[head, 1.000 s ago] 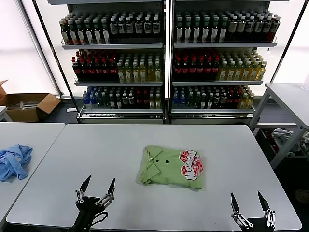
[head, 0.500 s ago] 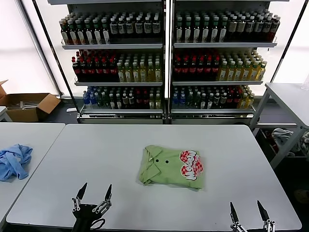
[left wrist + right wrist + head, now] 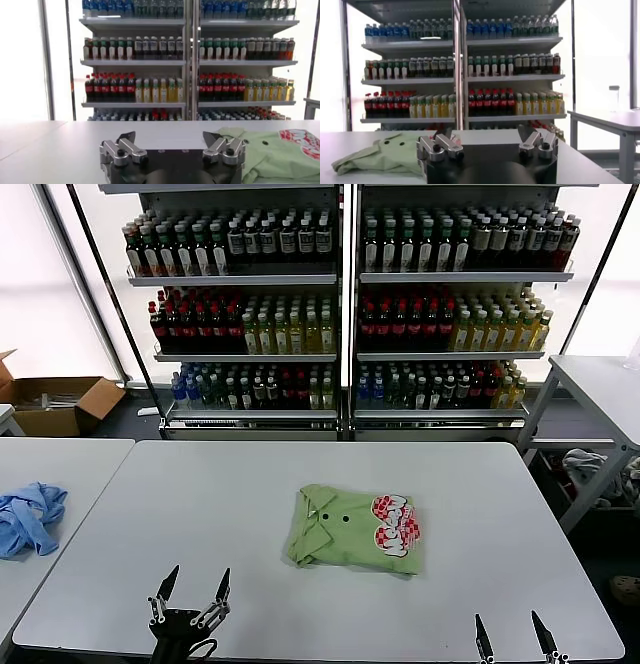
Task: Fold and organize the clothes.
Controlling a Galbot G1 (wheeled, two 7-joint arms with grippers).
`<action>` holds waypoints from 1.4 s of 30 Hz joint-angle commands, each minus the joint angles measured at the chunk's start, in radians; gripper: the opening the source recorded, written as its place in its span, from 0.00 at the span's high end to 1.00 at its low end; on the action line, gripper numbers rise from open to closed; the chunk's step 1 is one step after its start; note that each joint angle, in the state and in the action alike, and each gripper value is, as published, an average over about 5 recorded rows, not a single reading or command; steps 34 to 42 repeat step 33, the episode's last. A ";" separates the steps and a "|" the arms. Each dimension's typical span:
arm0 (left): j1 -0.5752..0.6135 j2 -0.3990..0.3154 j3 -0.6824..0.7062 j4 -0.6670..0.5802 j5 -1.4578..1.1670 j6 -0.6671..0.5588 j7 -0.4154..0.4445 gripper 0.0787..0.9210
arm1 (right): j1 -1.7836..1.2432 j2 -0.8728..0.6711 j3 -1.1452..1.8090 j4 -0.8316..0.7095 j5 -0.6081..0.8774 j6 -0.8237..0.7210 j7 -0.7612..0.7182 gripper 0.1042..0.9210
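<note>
The light green polo shirt [image 3: 355, 529] is seen folded into a compact rectangle near the middle of the grey bench [image 3: 200, 514]. Its long axis runs from 9 o'clock to 3 o'clock across the head view, tilted slightly so that the 3 o'clock end sits a little nearer the robot. The collar with its small dark buttons is turned toward 9 o'clock, and the red-and-white chest print lies at the 3 o'clock end.

The left pincer [image 3: 190, 586] is held raised at about 7 o'clock of the shirt, over the near edge of the bench, with its fingers spread and nothing between them. The right pincer [image 3: 511, 633] is seen at about 5 o'clock of the shirt, at the near edge, also spread and empty. Both are well apart from the shirt.

A crumpled light blue garment [image 3: 28, 516] lies on a separate bench at 9 o'clock. Shelves of bottles [image 3: 340, 304] stand at 12 o'clock.
</note>
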 commanded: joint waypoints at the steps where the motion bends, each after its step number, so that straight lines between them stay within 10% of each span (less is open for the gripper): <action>1: 0.008 0.009 -0.013 -0.009 -0.019 0.016 -0.003 0.12 | -0.002 0.000 -0.018 -0.012 0.008 0.003 -0.005 0.12; 42: 0.027 0.011 -0.030 0.002 -0.019 0.010 -0.015 0.12 | 0.026 -0.005 -0.040 -0.034 0.006 -0.011 0.018 0.12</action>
